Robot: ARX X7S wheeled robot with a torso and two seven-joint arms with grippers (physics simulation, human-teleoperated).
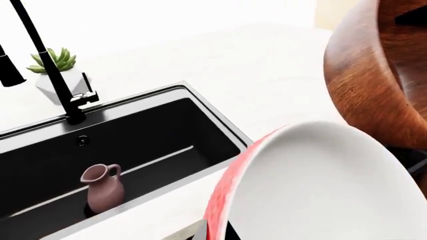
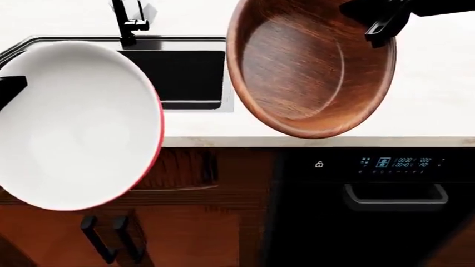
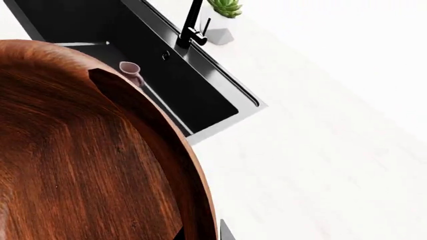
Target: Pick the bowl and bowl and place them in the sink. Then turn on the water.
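I get bright, even light from above; the white countertop nearly blows out. The sink stays dark with little detail. Soft sheen on the wooden bowl. Renders slightly soft throughout.

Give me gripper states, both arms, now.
Left gripper: shut on the red bowl, held lifted.
Right gripper: shut on the wooden bowl, held above the counter.
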